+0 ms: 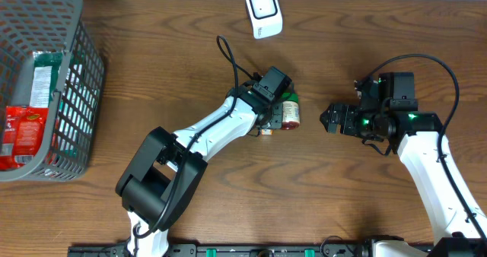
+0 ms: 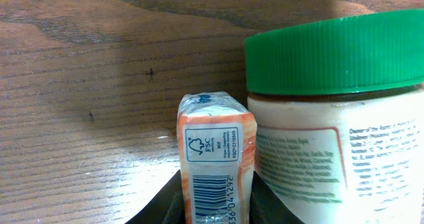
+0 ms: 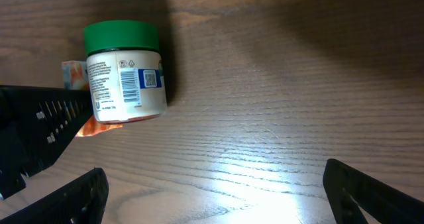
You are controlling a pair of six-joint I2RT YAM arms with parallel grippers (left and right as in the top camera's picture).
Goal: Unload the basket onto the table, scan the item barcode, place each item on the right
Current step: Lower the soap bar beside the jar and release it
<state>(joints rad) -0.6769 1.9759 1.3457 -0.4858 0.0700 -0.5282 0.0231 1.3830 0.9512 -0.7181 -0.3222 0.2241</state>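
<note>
1. The left gripper (image 1: 272, 114) is opening around a small orange box (image 2: 215, 151), the item to scan, at mid-table. Only the box's lower end sits between the jaws, so it could twist or slip on lifting.
2. The box's barcode runs down between the fingers (image 2: 158, 208). Part of it may be hidden there, and a scan would then fail.
3. The scanner (image 1: 263, 12) stands well apart, at the far edge. By my judgement the coded face must be turned toward it, or nothing reads.
4. A green-lidded jar (image 2: 338, 124) lies tight beside the box, seemingly on its side. Whether they touch I cannot tell. A nudge from the rising box could set it rolling over the table (image 1: 167, 52).
5. The right gripper (image 1: 335, 118) hangs spread wide and empty near the jar. If it moves in, it could clash with the left arm (image 1: 213, 128).
6. The grey basket (image 1: 85, 82) at far left holds a green-and-white packet (image 1: 47, 74) and a red packet (image 1: 23, 131).
7. The jar has its lid on. A dark reddish-brown filling shows just under the lid.
</note>
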